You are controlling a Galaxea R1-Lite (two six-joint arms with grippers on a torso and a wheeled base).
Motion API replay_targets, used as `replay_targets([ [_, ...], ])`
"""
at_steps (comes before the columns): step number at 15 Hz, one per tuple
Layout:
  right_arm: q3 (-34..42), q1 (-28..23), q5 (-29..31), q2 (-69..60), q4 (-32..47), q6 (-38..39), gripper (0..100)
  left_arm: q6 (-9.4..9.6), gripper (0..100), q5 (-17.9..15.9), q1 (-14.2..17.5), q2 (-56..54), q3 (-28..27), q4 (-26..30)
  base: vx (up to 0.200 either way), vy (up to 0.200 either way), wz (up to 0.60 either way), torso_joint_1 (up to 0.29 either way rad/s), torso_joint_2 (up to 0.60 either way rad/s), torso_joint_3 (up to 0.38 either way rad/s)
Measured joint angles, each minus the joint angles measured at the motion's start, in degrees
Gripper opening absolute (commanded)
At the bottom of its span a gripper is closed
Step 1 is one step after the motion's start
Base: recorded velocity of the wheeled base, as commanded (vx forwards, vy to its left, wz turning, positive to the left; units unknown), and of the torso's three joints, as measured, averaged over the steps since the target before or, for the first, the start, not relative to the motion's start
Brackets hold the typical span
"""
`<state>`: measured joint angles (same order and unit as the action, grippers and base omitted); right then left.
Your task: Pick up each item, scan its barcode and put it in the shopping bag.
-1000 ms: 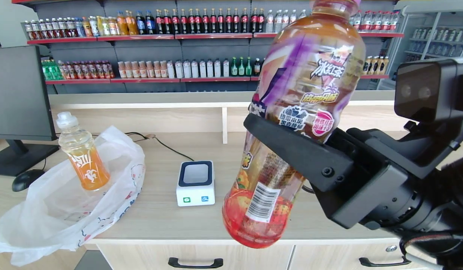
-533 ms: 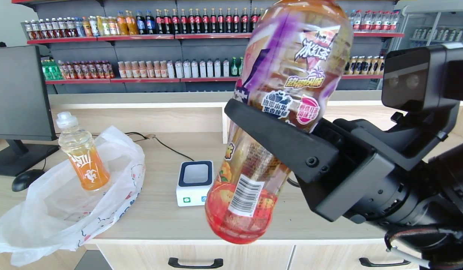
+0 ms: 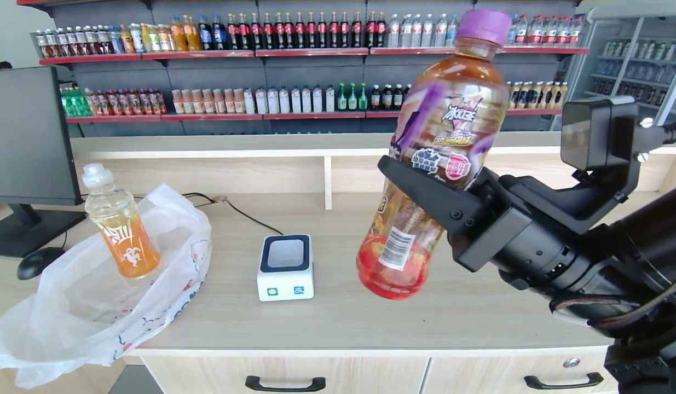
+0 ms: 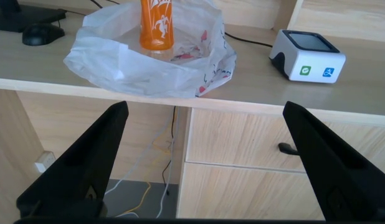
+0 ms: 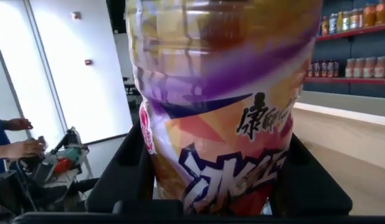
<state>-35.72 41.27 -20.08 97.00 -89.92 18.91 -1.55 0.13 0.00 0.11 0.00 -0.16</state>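
a clear plastic bottle of amber tea with a purple cap and a purple-and-orange label (image 3: 447, 137) hangs in the air over the right half of the light wooden counter (image 3: 343, 323), tilted so that its cap leans far and right while its red-tinted base points near and left. a white barcode patch (image 3: 399, 249) low on its label faces the near side. the right gripper (image 3: 420, 183) is clamped across the bottle's middle, one black finger (image 3: 425, 191) lying over the label and the other behind it; in the right wrist view the bottle (image 5: 223, 93) sits tight between both fingers. to the left of the bottle's base, apart from it, a small white box scanner with a dark-framed window on top (image 3: 286, 267) stands on the counter. further left lies a crumpled white plastic shopping bag (image 3: 97, 295), and in it stands upright a smaller bottle of orange drink with a white cap (image 3: 119, 224). a thin black cable (image 3: 244, 213) runs along the counter behind the scanner. at the far left a black monitor (image 3: 26, 137) stands with a black mouse (image 3: 36, 261) beside its foot. the left gripper (image 4: 205, 162) is held level in front of the counter's near edge, a little above the height of its top, its fingers spread wide with nothing between them. red shelves of bottled drinks (image 3: 261, 54) line the far wall.
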Motion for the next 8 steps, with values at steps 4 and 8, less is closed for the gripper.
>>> replay_targets([
  [4,5.9,-13.8,0.2,1.4,0.1,-10.1,0,-0.01,100,0.0,0.0,0.0,0.0,0.0,0.000,0.000,0.00,0.000,0.00,0.000],
  [8,8.3,-24.8,0.2,3.2,0.0,-18.6,0,-0.01,100,0.0,0.0,0.0,0.0,0.0,0.000,0.000,0.00,0.000,0.00,0.000],
])
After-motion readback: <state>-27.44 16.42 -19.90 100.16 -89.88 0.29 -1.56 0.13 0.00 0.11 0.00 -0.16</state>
